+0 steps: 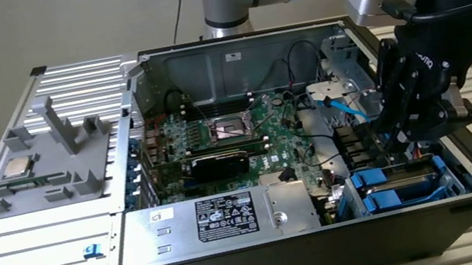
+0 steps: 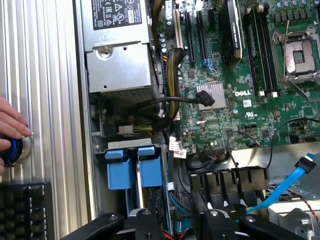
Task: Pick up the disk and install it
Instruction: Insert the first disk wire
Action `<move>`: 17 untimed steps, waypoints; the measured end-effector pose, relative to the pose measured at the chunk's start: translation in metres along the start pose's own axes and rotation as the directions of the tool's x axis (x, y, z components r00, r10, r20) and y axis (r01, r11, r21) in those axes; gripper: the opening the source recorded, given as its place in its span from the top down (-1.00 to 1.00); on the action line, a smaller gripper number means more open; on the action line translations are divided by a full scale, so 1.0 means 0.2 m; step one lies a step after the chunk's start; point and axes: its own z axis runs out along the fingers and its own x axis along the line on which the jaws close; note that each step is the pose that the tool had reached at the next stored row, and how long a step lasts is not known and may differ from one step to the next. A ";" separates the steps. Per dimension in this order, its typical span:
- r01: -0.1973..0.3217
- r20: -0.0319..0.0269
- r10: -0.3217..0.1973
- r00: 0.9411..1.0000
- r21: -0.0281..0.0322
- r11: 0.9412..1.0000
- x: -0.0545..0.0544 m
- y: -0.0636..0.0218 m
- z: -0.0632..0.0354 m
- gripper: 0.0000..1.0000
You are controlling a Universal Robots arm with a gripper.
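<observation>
The disk [image 1: 402, 182] lies in the drive bay at the near corner of the open computer case [image 1: 232, 50], on the exterior view's right. Its silver-grey top shows inside a bright blue carrier frame. In the wrist view the blue carrier tabs of the disk [image 2: 133, 169] stand side by side at the bay's edge. My gripper [image 1: 396, 146] hangs just above the bay, fingers pointing down. Seen from the wrist, the gripper [image 2: 179, 224] has its black fingers [image 2: 146, 222] apart, with cables and nothing else between them.
A silver power supply box [image 1: 221, 218] with a black label sits beside the bay. A blue SATA cable [image 1: 347, 108] arcs beside the motherboard [image 1: 237, 139]. A CPU chip [image 1: 17, 168] rests on a grey fixture outside the case. A person's hand [image 2: 11, 125] rests on a blue-ringed knob near a keyboard [image 2: 25, 210].
</observation>
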 end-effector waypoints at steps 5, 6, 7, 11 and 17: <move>0.002 0.001 -0.002 1.000 0.013 1.000 0.00 0.001 -0.001 0.25; 0.002 0.002 -0.002 1.000 0.016 1.000 0.00 0.001 -0.001 0.25; 0.003 0.002 -0.003 1.000 0.017 1.000 0.00 0.000 -0.001 0.25; 0.002 0.002 -0.002 1.000 0.018 1.000 0.00 0.008 0.000 0.44; 0.002 0.002 -0.002 1.000 0.020 1.000 0.00 0.007 0.000 0.69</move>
